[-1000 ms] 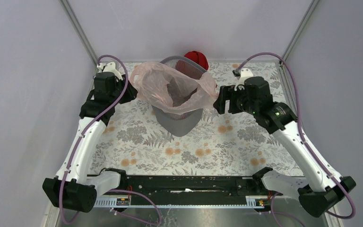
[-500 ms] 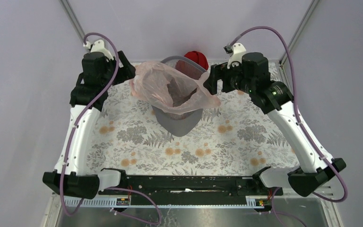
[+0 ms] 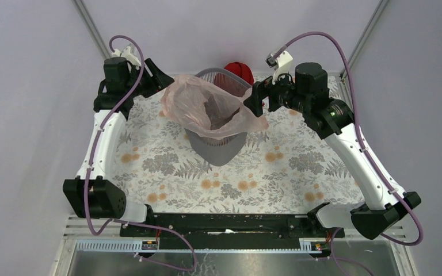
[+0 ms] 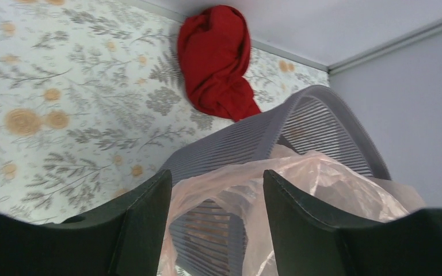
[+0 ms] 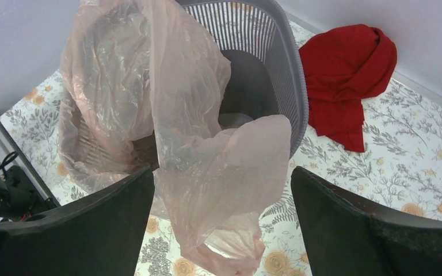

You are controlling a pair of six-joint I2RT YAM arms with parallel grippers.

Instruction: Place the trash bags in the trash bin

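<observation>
The pale pink trash bag is draped open over the rim of the grey trash bin, with one flap hanging outside on the bin's right side. My left gripper is open at the bag's back left edge. In the left wrist view the bag and the bin's rim show between the spread jaws of that gripper. My right gripper is open at the hanging flap. In the right wrist view the bag hangs between the wide jaws of that gripper, over the bin.
A dark red cloth bundle lies on the flowered table behind the bin, near the back wall; it also shows in the left wrist view and the right wrist view. Grey walls close in the left, right and back sides.
Both arms have risen and moved toward the back of the table, closing in on the bag's two sides. The bag and the bin have stayed in place.
</observation>
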